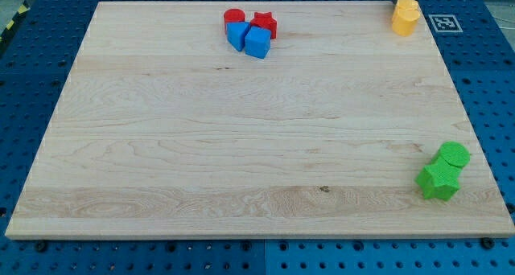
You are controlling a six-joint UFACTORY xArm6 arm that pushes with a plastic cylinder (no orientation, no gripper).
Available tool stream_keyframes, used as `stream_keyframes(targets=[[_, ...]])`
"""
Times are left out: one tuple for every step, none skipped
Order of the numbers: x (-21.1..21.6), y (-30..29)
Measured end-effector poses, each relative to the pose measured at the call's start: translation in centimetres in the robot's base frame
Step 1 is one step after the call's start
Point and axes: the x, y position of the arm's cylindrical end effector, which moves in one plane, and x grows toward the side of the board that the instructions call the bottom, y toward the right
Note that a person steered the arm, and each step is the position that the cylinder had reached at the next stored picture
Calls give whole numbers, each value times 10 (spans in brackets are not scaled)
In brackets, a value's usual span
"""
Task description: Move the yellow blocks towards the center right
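Observation:
Two yellow blocks (pixel 405 16) sit pressed together at the top right corner of the wooden board (pixel 241 146); their shapes are hard to make out. A short dark piece of my rod shows at the view's top edge, and my tip (pixel 400 1) sits just behind the yellow blocks, touching or nearly touching them.
A red cylinder (pixel 234 18), a red star (pixel 265 23) and two blue blocks (pixel 237 34) (pixel 258 43) are clustered at the top centre. A green cylinder (pixel 455 155) and a green star (pixel 438 181) sit together at the lower right, near the board's right edge.

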Motion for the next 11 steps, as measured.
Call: stream_keyframes(targets=[[2,8],[11,6],[21,6],[28,-1],[11,-2],[1,-18],[4,-23],[13,-23],[27,-23],[42,-23],[55,-23]])
